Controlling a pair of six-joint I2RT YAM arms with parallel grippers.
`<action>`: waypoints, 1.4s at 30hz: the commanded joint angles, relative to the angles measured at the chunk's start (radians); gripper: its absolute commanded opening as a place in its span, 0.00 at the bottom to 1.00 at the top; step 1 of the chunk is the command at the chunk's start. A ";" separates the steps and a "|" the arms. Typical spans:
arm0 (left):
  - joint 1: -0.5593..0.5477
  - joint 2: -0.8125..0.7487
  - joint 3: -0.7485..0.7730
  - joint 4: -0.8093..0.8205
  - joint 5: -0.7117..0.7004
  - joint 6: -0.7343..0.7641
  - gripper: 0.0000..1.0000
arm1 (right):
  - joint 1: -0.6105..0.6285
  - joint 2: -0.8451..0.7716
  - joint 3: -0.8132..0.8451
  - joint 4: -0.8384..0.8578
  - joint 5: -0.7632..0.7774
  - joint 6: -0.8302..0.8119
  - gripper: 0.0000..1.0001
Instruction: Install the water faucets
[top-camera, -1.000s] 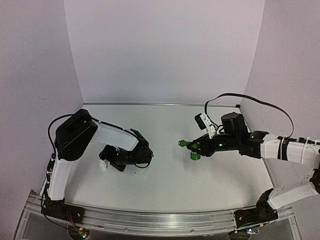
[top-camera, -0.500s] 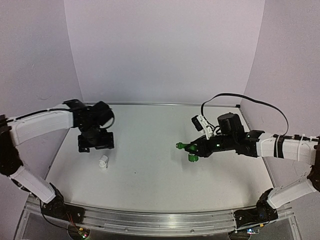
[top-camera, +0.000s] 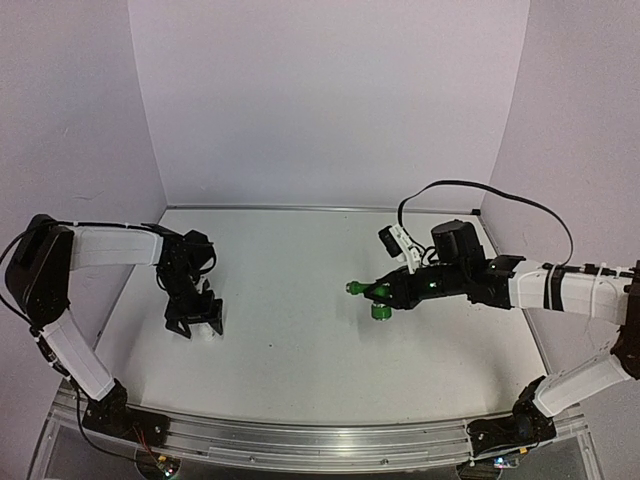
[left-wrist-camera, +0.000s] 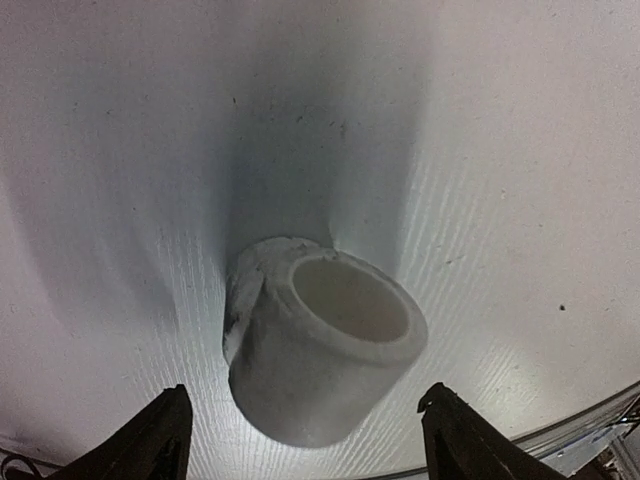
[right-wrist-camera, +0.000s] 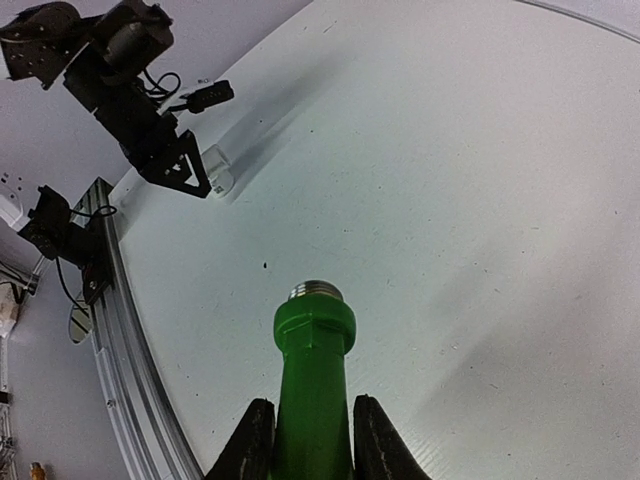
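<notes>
The green tap (top-camera: 368, 292) is held level above the table in my right gripper (top-camera: 392, 295), which is shut on its stem. In the right wrist view the tap (right-wrist-camera: 312, 380) points away from the black fingers (right-wrist-camera: 248, 445), silvery threaded end (right-wrist-camera: 316, 292) foremost. The white fitting (left-wrist-camera: 320, 345), a short tube with its opening facing up, lies on the table. My left gripper (left-wrist-camera: 305, 400) is open and points down, with one fingertip on each side of the fitting and not touching it. In the top view the left gripper (top-camera: 196, 320) hides the fitting. The fitting also shows in the right wrist view (right-wrist-camera: 219, 166).
A metal rail (top-camera: 300, 440) runs along the table's near edge. Purple walls (top-camera: 330, 100) close off the back and both sides. The right arm's black cable (top-camera: 480, 192) loops above its wrist.
My left arm swung out to the left, and its gripper then came down over the white fitting. My right gripper moved slightly left with the tap.
</notes>
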 joint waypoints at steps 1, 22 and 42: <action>0.006 0.063 0.054 0.012 -0.054 0.096 0.76 | 0.005 0.002 0.052 0.046 -0.014 0.020 0.00; 0.007 0.167 0.128 0.013 -0.083 0.167 0.53 | 0.005 0.021 0.066 0.038 -0.015 0.027 0.00; 0.007 0.138 0.102 -0.001 -0.052 0.172 0.16 | 0.005 0.034 0.078 0.037 -0.015 0.027 0.00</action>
